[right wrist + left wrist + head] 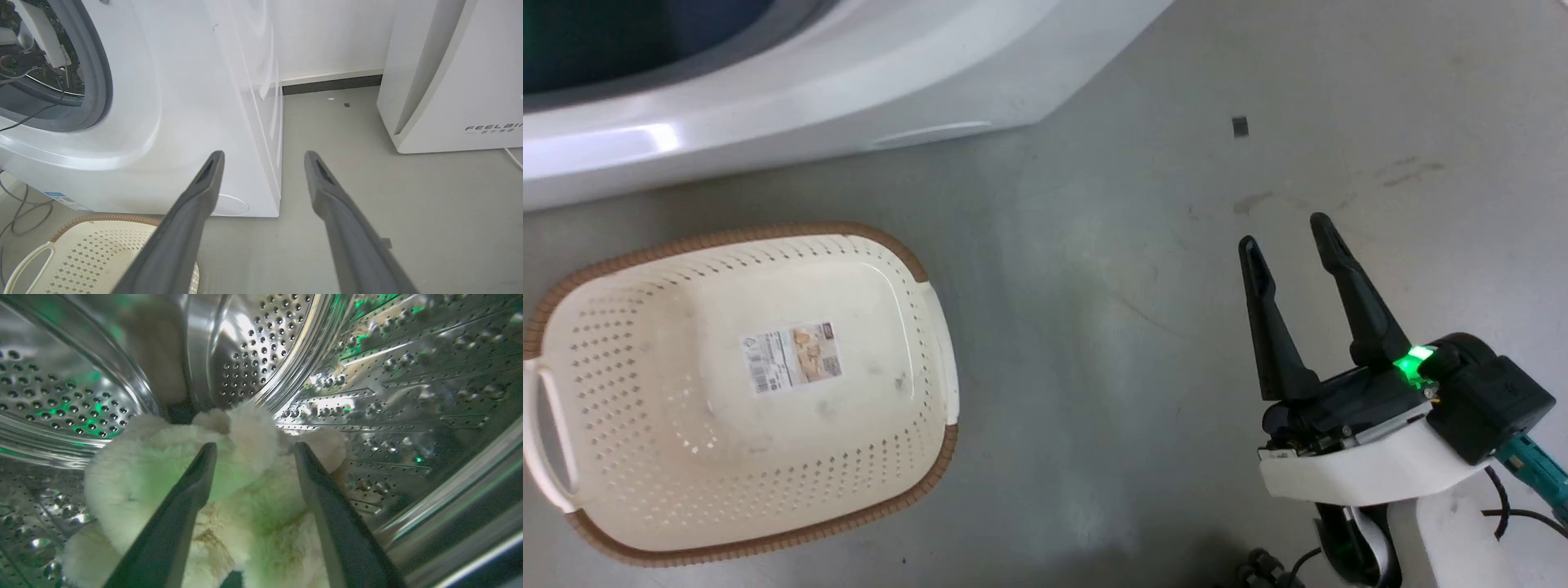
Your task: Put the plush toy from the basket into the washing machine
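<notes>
From my head view, the basket (629,384) stands on the grey floor (1094,327) just in front of the washing machine (792,98), whose white lower front runs across the top of this view. The basket's bare bottom and its label sticker (791,356) show plainly. My right gripper (1282,231) hangs over the floor well to the right of the machine's corner, its two dark fingers spread apart with nothing between them. My left wrist view looks inside the machine, which the head view does not. The shiny perforated drum (388,396) curves all round, and the plush toy (253,506) lies on the drum's lower wall, a cream fluffy heap tinted green by my lamp. My left gripper (254,445) is over it with its fingers held wide, one on each side of the toy's middle. The fur sits between and under them rather than being squeezed. I cannot tell whether the tips touch it. My right wrist view gives the machine from outside: its white front, the grey gasket (100,81) of the round opening at the upper left, and the basket's rim (102,218) just below the front panel. My right gripper (264,153) points at the machine's right corner, fingers parted. Past that corner, well apart from the machine, stands a white appliance marked FEELBIRD (449,81).
</notes>
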{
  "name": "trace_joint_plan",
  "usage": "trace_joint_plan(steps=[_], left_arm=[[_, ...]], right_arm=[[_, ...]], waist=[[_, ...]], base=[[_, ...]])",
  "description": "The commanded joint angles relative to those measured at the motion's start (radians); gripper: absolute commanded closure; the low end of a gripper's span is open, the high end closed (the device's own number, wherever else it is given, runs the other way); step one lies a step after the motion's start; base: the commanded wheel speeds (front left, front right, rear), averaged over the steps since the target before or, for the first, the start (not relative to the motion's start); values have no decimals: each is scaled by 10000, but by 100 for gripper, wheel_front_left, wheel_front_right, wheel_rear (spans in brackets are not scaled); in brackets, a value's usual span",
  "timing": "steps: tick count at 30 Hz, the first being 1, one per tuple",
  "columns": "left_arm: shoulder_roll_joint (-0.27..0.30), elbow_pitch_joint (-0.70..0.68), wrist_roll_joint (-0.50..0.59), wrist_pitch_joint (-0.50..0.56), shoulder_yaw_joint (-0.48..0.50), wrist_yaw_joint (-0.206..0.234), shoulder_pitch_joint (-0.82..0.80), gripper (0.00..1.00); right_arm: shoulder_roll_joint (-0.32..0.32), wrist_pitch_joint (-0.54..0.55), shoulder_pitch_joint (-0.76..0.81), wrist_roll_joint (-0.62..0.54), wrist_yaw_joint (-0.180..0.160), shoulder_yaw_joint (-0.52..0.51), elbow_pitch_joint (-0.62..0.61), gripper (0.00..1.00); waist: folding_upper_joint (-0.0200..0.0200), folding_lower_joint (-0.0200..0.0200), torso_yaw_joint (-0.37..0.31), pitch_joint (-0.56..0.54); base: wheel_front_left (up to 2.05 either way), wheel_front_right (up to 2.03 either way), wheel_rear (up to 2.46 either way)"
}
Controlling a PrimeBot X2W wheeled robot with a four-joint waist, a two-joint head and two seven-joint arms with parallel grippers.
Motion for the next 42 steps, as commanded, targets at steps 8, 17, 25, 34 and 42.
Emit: trace_joint_plan(steps=[8,17,25,34,42], left_arm=[[-394,370,-559,-570,122,-30,1401,0],[-762,-2215,-337,-591,1877,742,4480,0],[-1258,-4908,357,-592,3448,1452,7904,0],[-1742,-7171,761,-593,4455,2208,11200,0],[-2215,-8790,931,-593,5259,2873,13696,0]], right_arm=[[-2,-44,25,-385,-7,-299,203,0],[-2,-44,625,-760,-7,-608,714,0],[-2,-44,1345,-855,-7,-720,977,0],[-2,-44,1943,-793,-7,-642,1070,0],[-2,-44,2306,-697,-7,-550,1135,0]], waist=[[0,-1,468,-1620],[0,-1,1216,-3744],[0,-1,1709,-5387],[0,-1,2014,-6386],[0,-1,2056,-6937]], base=[[0,0,0],[0,0,0],[0,0,0],[0,0,0],[0,0,0]])
